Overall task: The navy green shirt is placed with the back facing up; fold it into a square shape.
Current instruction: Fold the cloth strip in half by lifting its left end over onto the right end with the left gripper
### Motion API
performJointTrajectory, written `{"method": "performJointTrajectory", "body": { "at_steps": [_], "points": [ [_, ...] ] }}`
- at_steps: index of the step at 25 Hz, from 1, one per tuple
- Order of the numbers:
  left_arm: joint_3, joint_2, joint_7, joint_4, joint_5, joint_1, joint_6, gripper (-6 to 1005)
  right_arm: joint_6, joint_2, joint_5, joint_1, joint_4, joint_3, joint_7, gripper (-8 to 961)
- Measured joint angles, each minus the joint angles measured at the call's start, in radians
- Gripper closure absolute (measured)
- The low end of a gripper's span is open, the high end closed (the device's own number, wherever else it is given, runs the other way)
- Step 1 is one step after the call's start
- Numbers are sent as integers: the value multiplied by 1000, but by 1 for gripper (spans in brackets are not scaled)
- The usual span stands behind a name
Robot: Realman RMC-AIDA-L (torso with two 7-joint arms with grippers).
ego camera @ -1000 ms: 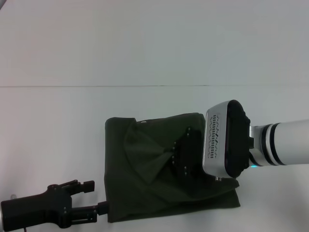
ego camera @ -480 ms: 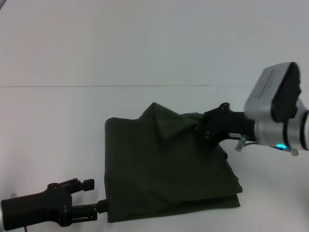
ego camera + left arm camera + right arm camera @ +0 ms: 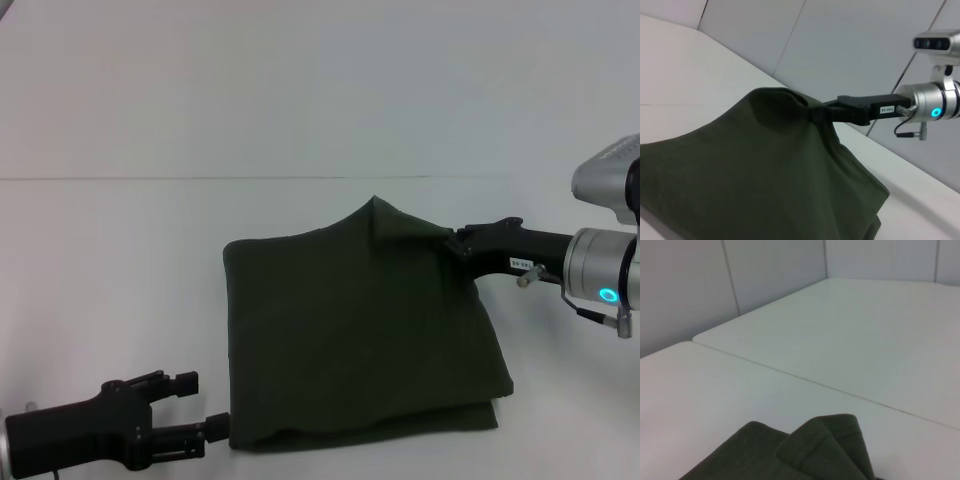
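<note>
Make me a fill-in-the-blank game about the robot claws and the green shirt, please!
1. The right claw pinches the far right corner of the dark olive-green cloth shirt and holds it ____ off the white table.
2. The left claw sits at the shirt's near ____ corner.
3. The shirt is folded into a roughly ____ shape.
4. The right arm's glowing ring light is ____.

Missing words: up; left; square; blue

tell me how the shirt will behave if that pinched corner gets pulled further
Likely floppy: the shirt peaks into a soft tent where the right gripper pinches it. Layers would probably drag and slide apart, since only the right gripper holds the shirt.
</note>
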Motion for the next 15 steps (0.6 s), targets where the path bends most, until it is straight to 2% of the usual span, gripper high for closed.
{"method": "performJointTrajectory", "body": {
  "at_steps": [6,15],
  "points": [
    [0,0,2,-6,0,-1,0,91,-1,1,37,30,89,49,5,928],
    [0,-2,7,-10,2,-2,-1,91,2,1,103,21,132,70,89,925]
  ]
}}
